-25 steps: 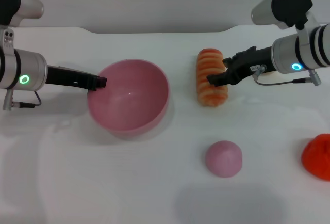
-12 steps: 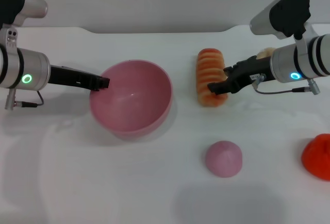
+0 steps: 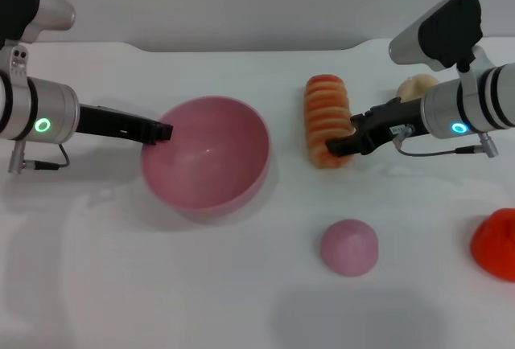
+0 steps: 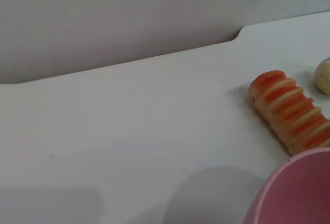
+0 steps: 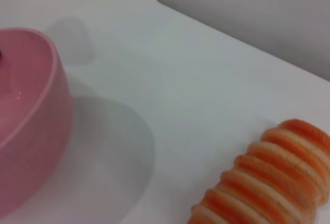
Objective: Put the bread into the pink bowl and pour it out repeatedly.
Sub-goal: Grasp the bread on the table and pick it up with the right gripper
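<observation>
While the bread [image 3: 327, 121] lies striped face up on the white tabletop [image 3: 241, 285], the right pincer [image 3: 342, 146] sits at the loaf's near end, coming in from the robot's right. Its dark tips touch or overlap that end, but whether they have clenched on the loaf cannot be told from the head view, and the right wrist view shows no fingers at all.

The loaf's long axis runs away from the robot, roughly square to the line of the right arm's approach, so the pincer meets it across its narrow width. The bread lies just to the right of the pink bowl [image 3: 206, 156], apart from it, with a strip of bare tabletop between; the right arm is plainly the nearer one.

The left pincer [image 3: 161, 133] is at the bowl's left rim, its tip on or over the edge. It looks placed to steady or tip the bowl, and most likely grips the rim.

The bowl is empty. The carry ahead would be short and leftward, over the near rim.

A beige lump [image 3: 416, 87] lies behind the right arm, a pink bun [image 3: 349, 246] nearer the robot, and a red object [image 3: 495, 243] at the right edge.
</observation>
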Robot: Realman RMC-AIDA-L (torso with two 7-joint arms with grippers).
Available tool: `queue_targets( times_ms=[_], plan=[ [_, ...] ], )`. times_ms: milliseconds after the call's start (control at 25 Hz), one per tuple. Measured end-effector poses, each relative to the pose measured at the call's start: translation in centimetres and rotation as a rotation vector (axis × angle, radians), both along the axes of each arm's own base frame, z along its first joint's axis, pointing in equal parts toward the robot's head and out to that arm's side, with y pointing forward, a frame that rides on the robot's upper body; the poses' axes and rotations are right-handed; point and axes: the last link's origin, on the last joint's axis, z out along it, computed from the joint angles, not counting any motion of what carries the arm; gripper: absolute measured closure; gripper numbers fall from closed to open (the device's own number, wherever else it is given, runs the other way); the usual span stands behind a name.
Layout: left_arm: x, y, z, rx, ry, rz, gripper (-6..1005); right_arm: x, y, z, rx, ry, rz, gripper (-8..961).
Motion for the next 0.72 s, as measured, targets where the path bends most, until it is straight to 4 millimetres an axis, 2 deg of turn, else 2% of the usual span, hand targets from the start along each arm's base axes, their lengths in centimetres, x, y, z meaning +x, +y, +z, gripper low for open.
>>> queue_targets(
  times_ms=[720],
  plan=[
    [0.42, -0.17, -0.32, -0.02, -0.013, -0.008, 952, 0.17, -0.29, -0.92, -0.003, 0.007, -0.016, 262]
  ],
)
